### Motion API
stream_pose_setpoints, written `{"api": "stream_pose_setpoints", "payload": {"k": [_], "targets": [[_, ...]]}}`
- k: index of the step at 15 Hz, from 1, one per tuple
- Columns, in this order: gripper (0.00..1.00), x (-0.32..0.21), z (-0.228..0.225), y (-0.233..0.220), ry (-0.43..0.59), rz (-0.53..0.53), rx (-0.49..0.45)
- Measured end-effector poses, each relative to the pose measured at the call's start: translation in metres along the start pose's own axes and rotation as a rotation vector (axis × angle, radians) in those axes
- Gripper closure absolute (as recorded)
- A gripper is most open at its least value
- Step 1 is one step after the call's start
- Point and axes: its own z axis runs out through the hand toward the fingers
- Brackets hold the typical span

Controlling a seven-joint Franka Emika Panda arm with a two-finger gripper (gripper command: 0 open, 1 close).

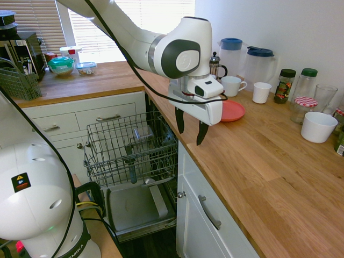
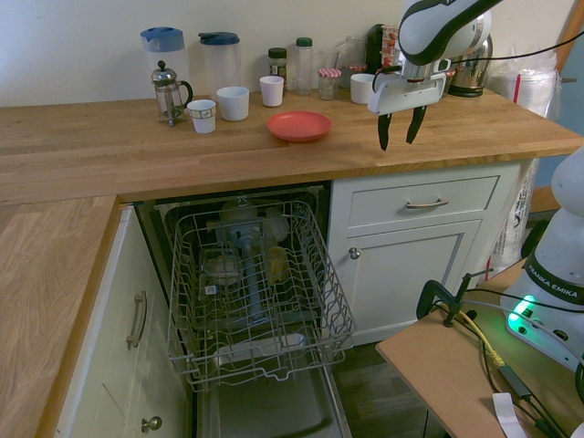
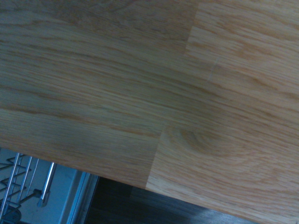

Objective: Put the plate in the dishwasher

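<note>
Claw (image 2: pixel 401 139): released, empty, pointing down above the wooden counter (image 2: pixel 109 151). Dishwasher (image 2: pixel 258 290): below, rack pulled out, contents indistinct. Plate (image 2: pixel 298 125): flat on the counter beyond the claw, its near edge hidden in the first exterior view.

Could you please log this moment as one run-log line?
gripper: open, empty, above counter | plate: on counter, untouched | dishwasher: open, rack out

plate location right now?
The plate lies flat on the wooden counter, above the open dishwasher. In the second exterior view it sits just in front of the white cups, with the open end effector hovering to its right.
</note>
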Motion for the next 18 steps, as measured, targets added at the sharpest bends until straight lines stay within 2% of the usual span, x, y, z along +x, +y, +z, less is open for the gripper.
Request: {"api": "stream_pose_setpoints", "payload": {"k": [5, 9, 18], "targets": [[0.0, 0.003, -0.008, -0.008, 0.018, 0.011, 0.03], [0.0, 0.016, -0.028, -0.037, 0.039, 0.062, 0.072], [0.0, 0.104, -0.066, -0.119, 0.059, 0.208, 0.164]]}}
